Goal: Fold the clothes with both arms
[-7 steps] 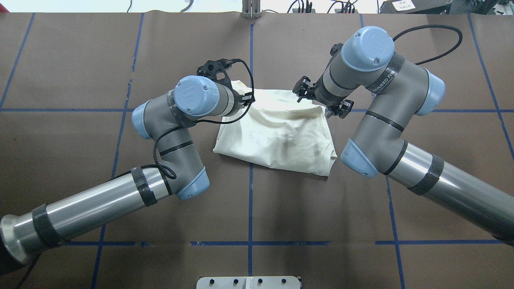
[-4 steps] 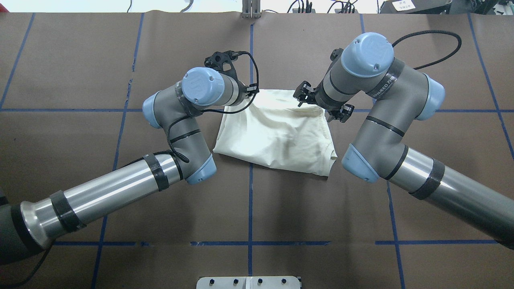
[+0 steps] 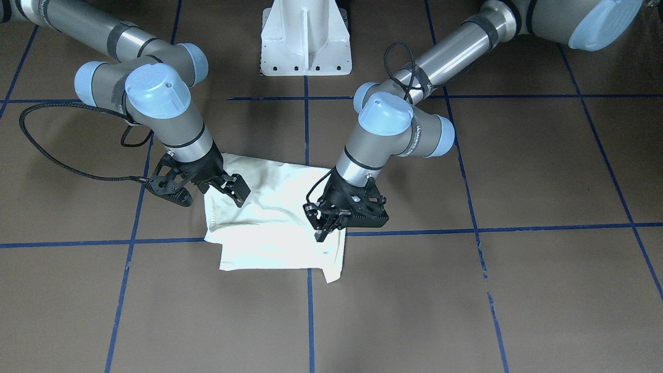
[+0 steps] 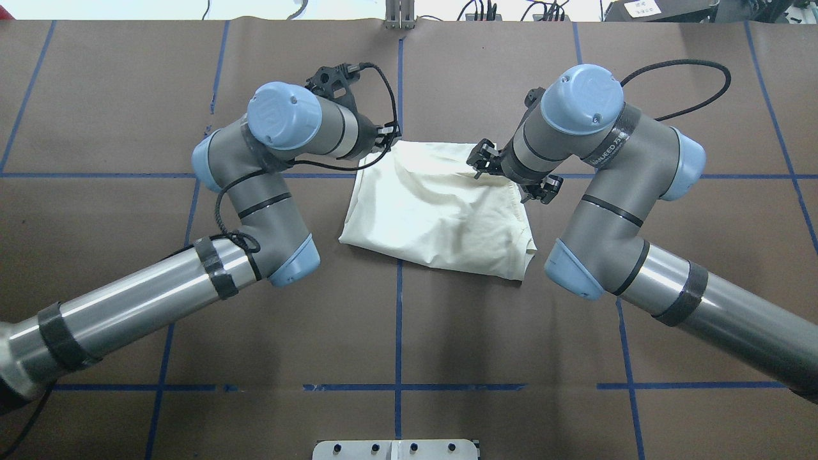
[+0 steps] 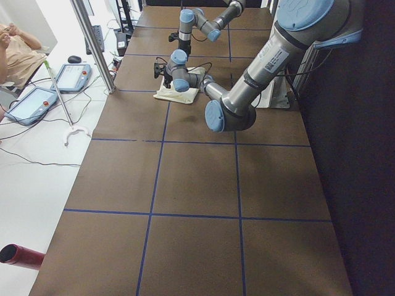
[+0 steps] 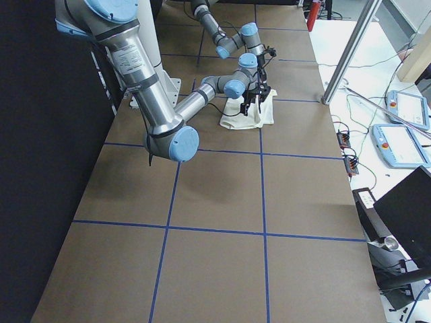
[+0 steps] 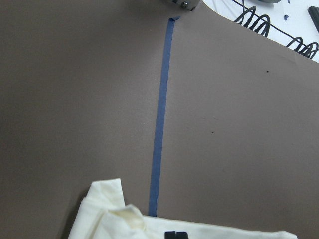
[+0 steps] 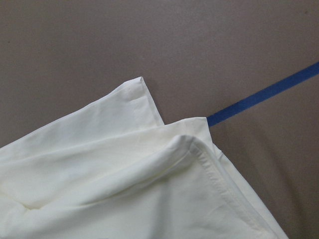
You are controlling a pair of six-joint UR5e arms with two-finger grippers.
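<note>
Now left arm [image 4: 268,198] swung outward, shirt [image 4: 434,217] flatter

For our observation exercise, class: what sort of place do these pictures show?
Probably a robotics lab: the left arm and right arm work at a table papered brown and gridded with blue tape, while teach pendants lie beside it.

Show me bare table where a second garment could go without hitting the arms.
Free: the table on the robot's side of the shirt, between both forearms; the far strip beyond the shirt; the far left corner. Crowded: the shirt's far edge, where the left gripper and right gripper sit.
</note>
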